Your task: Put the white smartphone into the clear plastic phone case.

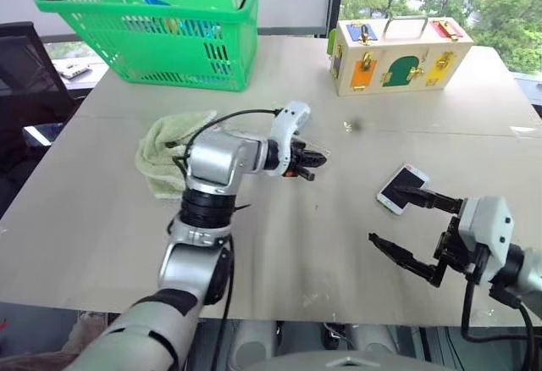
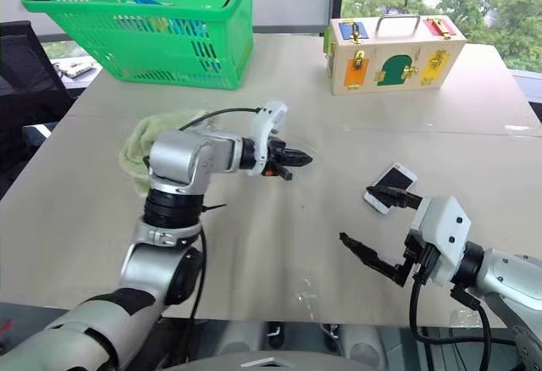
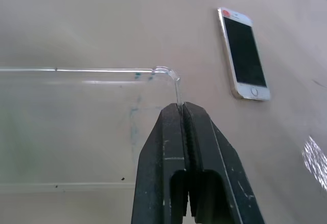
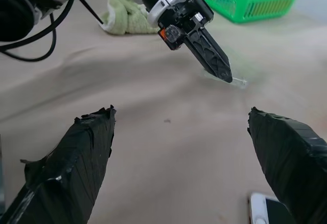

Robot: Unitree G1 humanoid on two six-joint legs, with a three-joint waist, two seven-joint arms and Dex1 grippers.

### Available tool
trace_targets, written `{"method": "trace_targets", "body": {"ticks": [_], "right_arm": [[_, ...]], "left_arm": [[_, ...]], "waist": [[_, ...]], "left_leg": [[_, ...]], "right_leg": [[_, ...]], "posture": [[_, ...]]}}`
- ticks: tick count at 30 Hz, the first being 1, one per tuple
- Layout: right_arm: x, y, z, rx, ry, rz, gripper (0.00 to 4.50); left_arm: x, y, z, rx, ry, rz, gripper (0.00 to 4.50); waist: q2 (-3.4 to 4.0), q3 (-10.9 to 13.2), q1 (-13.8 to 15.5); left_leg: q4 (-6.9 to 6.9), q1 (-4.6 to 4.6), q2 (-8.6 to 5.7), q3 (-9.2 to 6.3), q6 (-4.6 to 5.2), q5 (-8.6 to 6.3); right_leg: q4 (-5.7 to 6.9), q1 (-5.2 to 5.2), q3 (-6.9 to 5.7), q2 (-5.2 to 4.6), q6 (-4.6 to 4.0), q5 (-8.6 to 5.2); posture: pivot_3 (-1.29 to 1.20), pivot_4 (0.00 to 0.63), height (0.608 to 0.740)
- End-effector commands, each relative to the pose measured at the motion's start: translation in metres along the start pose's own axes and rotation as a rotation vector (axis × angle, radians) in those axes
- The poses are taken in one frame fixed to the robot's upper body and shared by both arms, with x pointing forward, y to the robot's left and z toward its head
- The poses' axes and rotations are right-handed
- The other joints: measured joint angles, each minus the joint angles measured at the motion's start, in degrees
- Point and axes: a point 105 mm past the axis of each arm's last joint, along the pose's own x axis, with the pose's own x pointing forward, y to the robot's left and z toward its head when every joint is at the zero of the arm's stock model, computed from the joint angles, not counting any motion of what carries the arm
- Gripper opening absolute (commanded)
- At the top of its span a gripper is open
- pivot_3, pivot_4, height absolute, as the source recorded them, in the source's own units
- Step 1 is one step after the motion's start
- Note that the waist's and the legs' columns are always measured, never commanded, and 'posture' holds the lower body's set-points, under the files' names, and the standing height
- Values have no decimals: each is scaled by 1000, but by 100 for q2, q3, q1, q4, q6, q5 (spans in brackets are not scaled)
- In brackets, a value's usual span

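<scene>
My left gripper [image 1: 310,160] is shut on the clear plastic phone case [image 3: 76,127], pinching the rim near a rounded corner. It holds the case just above the middle of the table. In the right wrist view the case shows as a glint [image 4: 238,81] at the left gripper's tip [image 4: 225,74]. The white smartphone [image 1: 401,188] lies screen up on the table to the right, apart from the case; it also shows in the left wrist view [image 3: 244,52]. My right gripper [image 1: 389,216] hangs open close to the phone, one finger reaching over its near end, nothing between its fingers.
A pale green towel [image 1: 165,152] lies crumpled left of the left arm. A green basket [image 1: 161,15] stands at the back left. At the back right is a wooden box [image 1: 394,53] with coloured latches. The table's front edge runs just below the right gripper.
</scene>
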Motion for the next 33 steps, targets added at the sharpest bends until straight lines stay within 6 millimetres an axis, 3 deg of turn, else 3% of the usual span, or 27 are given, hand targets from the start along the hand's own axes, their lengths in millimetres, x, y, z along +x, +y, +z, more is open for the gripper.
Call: {"method": "trace_targets", "body": {"ticks": [1, 2, 6, 9, 14, 18, 21, 29, 33], "right_arm": [[-3, 2, 2, -30, 9, 5, 4500], [-4, 2, 2, -31, 10, 0, 4500], [-4, 5, 3, -30, 6, -14, 4500], [-3, 7, 3, -24, 3, -30, 4500], [-1, 7, 2, -16, -13, -58, 4500], [0, 6, 2, -15, -20, -66, 4500], [2, 6, 4, -18, -28, -70, 4500], [-2, 9, 6, -17, -20, -110, 4500], [-4, 12, 7, -13, -13, -124, 4500]], "left_arm": [[16, -6, -12, -57, 30, 60, 548], [19, -10, -13, -56, 31, 46, 658], [8, -8, -4, -6, -9, 5, 2753], [-16, 0, 9, 107, -67, -84, 4151], [-54, 13, 25, 334, -166, -283, 4151], [-60, 41, 24, 536, -151, -321, 4151], [-54, 58, 21, 666, -91, -327, 4151], [-28, 63, 0, 908, 115, -429, 4151], [-13, 69, -14, 972, 213, -389, 4151]], "waist": [[0, 0, 3], [0, 0, 9], [0, 0, -12], [1, 0, -17], [8, -4, 52], [8, -4, 137], [7, -3, 161], [3, -2, 136], [3, -2, 120]], "left_leg": [[-1, 0, -1, 1, -1, 0], [-1, 3, 2, -5, -2, 0], [-2, 4, 6, -3, -2, 0], [-3, 7, 8, -2, -3, -1], [-8, 5, 11, -1, -4, -1], [-4, 0, 2, 10, -2, -1], [4, -9, -6, 6, 0, -1], [4, -20, -23, 8, 8, -7], [2, -19, -21, 11, 9, -7]], "right_leg": [[2, -2, 2, 11, -1, 0], [3, -1, 1, 22, -2, 0], [3, -2, 13, 25, -3, 0], [4, -5, 22, 30, -5, 1], [2, -9, 21, 27, -22, -6], [-7, -8, 37, 21, -29, -10], [-8, -9, 43, 28, -29, -10], [-13, -14, 49, 36, -7, 0], [-9, -20, 53, 40, -6, 1]], "posture": [[0, 150, 740], [0, 150, 740], [0, 150, 740], [0, 150, 740], [0, 150, 740], [0, 150, 740], [0, 150, 740], [0, 150, 740], [0, 150, 740]]}}
